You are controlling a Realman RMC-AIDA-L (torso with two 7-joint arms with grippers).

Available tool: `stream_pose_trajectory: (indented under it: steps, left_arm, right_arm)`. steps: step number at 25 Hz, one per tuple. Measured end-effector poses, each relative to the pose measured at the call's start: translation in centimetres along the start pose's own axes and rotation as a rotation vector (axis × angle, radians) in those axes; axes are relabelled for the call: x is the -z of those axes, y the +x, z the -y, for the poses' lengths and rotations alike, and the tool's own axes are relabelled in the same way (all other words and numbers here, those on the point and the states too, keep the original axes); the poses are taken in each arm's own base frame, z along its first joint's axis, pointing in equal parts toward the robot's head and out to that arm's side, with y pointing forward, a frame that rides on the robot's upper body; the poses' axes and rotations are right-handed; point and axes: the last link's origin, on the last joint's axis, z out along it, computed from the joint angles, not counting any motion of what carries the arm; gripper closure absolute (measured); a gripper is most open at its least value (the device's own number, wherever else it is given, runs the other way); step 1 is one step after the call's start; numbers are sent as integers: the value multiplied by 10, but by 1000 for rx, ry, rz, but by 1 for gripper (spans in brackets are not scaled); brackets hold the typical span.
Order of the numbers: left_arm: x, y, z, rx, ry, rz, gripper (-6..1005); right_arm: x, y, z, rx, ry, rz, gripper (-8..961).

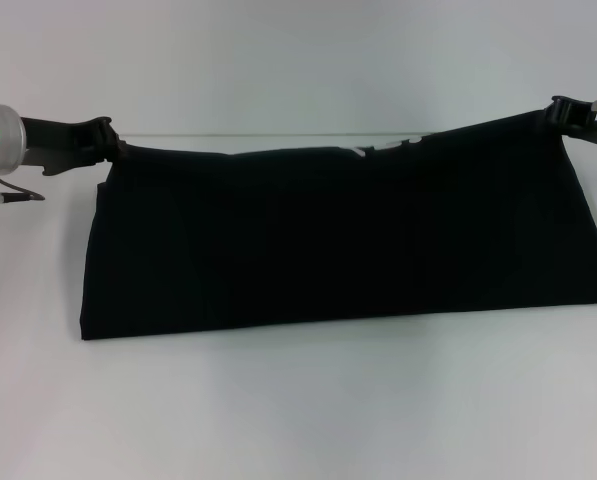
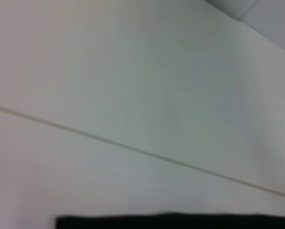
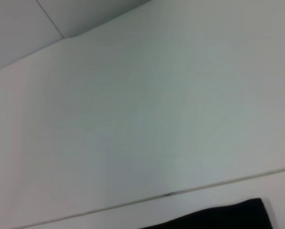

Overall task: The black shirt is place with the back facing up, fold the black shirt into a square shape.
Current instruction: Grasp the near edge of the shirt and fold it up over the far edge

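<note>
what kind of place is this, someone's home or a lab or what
Probably a lab or robot test bench rather than a home: a bare white table against a plain white wall, holding only the black shirt, with the left gripper and right gripper at its far corners.

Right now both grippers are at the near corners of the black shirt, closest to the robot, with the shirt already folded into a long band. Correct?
Not quite. The head view shows the left gripper and right gripper at the far corners of the black shirt, along the edge away from the robot. The rest holds: the shirt lies folded in a long band on the white table.
</note>
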Motion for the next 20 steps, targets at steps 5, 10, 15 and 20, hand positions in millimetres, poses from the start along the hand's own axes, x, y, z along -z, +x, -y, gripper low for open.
stream_pose_trajectory:
  steps: [5, 10, 15, 20]
  left_arm:
    - [-10, 1, 1, -15, 55, -58, 944]
    - [-15, 1, 3, -12, 83, -81, 942]
    - [-16, 2, 3, -13, 96, -93, 941]
    - [-21, -2, 5, -14, 115, -97, 939]
  right_arm:
    - [-12, 7, 7, 0, 79, 57, 901]
    - [-18, 12, 5, 13, 109, 77, 897]
    - [-22, 9, -2, 32, 108, 88, 894]
    - [-23, 7, -6, 58, 112, 95, 890]
